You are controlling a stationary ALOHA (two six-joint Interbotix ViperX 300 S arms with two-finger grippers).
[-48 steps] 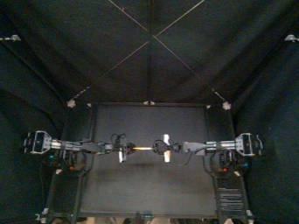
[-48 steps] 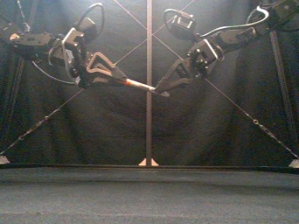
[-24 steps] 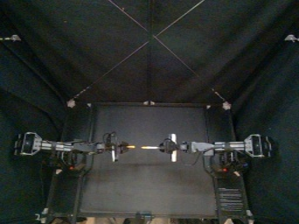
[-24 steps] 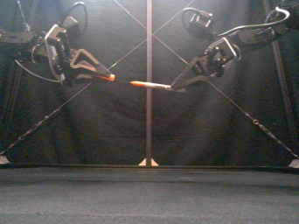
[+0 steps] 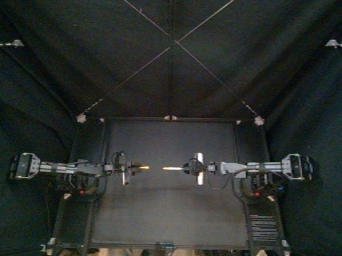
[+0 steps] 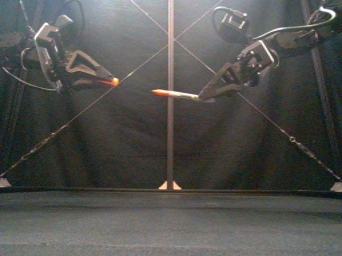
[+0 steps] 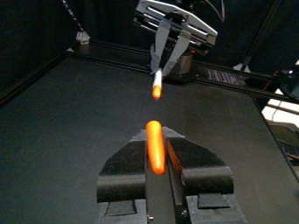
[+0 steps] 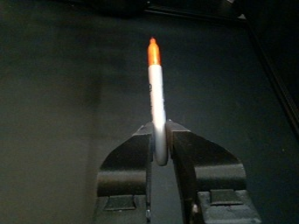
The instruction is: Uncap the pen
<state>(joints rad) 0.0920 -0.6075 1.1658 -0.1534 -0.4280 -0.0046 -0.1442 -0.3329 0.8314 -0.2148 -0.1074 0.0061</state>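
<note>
Right jaws: clamped on the pen (image 8: 153, 92), pinching the white barrel towards its back end, with most of the length sticking out in front.
Left jaws: closed tight on the orange cap (image 7: 153, 149), which lies lengthways between them with its end poking out.
Right gripper (image 6: 205, 96): comes down from the right side and holds the pen roughly level in mid-air.
Left gripper (image 6: 103, 79): comes in from the left at about the same height, facing the other.
Where the pen is: high above the table (image 5: 160, 215), touching nothing but the right jaws. Its orange tip points at the cap across a clear gap, so the cap looks to be fully off.
How it should handle: light, stiff, smooth round plastic, I'd say, and likely to roll or swivel in a two-point pinch.
Best hold on the barrel: nearer the middle than the very end, squeezing across its width, so the long free end can't droop.
Best hold on the cap: across its sides, since it is short and would slip out easily.
Care: the bare tip could mark or dry, so I'd keep it off the jaws.
</note>
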